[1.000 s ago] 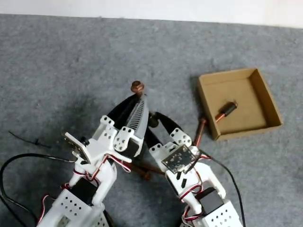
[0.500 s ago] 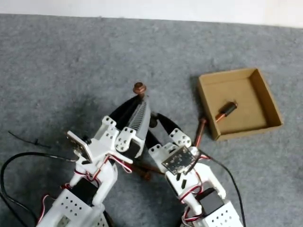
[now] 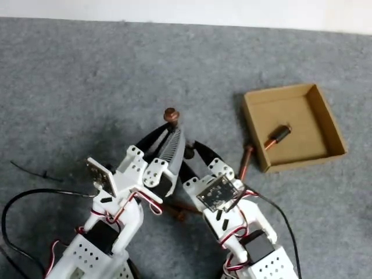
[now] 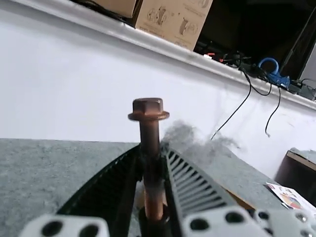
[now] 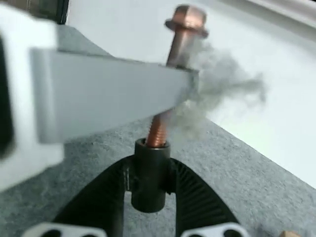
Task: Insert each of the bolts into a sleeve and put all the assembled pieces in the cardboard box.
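Grey felt [image 3: 87, 75] covers the table, and the cardboard box [image 3: 333, 125] lies at its right side with one assembled piece [image 3: 278, 136] inside. Near the middle, your left gripper [image 4: 152, 154] is closed on the shank of a copper bolt [image 4: 148, 109], head up. Your right gripper [image 5: 149, 168] is clamped around a black sleeve [image 5: 149, 185] just under it. The bolt tip sits at the mouth of the sleeve.

I think the main risk is misalignment. The bolt looks slightly tilted against the sleeve, so if you push now, the thread can jam on the rim or the sleeve can twist out of the jaws. The two grippers are also very close and may collide.

You cannot tell how deep the tip has gone, because a grey part of the left gripper covers the shank. Another copper piece [image 3: 246, 161] lies just beside the box wall, and something copper [image 3: 174, 210] is half hidden under the arms. It is not clear whether these are bare bolts.
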